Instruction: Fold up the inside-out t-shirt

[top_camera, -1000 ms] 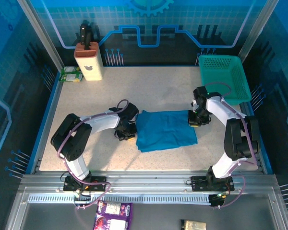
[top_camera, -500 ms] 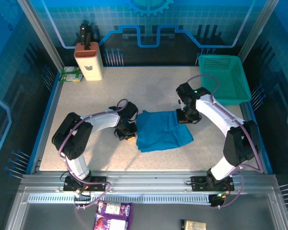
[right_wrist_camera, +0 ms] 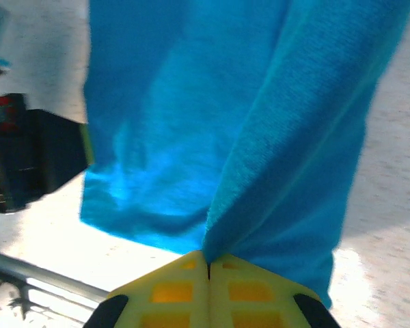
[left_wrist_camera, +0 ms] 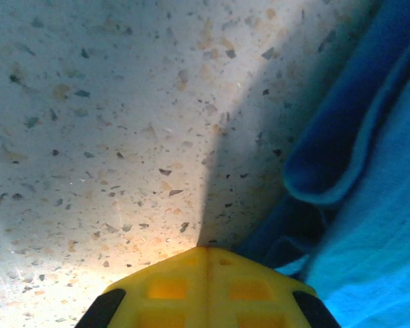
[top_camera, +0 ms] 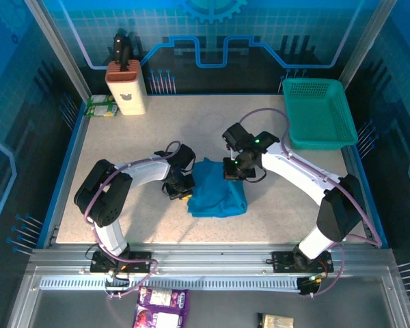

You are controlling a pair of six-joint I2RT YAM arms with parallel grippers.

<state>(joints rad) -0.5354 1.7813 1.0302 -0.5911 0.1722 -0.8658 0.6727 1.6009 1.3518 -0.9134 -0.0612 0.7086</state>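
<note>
The inside-out t-shirt (top_camera: pixel 215 195) is a blue, partly folded bundle in the middle of the table. My right gripper (top_camera: pixel 236 171) hovers over its right part. In the right wrist view my right gripper (right_wrist_camera: pixel 208 263) is shut on a fold of the t-shirt (right_wrist_camera: pixel 260 123), which drapes away from the yellow fingertips (right_wrist_camera: pixel 171 290). My left gripper (top_camera: pixel 181 191) sits low at the shirt's left edge. In the left wrist view my left gripper (left_wrist_camera: pixel 208 249) is shut, with speckled table beyond it and the t-shirt (left_wrist_camera: pixel 376 225) just to its right.
A teal mesh basket (top_camera: pixel 318 113) stands at the back right. At the back left are a knife block (top_camera: pixel 126 89) and a green packet (top_camera: pixel 101 106). Bare speckled table (top_camera: pixel 123 143) lies left of the shirt. Snack packets (top_camera: pixel 160 304) lie below the front rail.
My right gripper has swung left across the table, carrying the shirt's right edge over the rest, so the shirt now covers less width. The left arm has stayed put.
</note>
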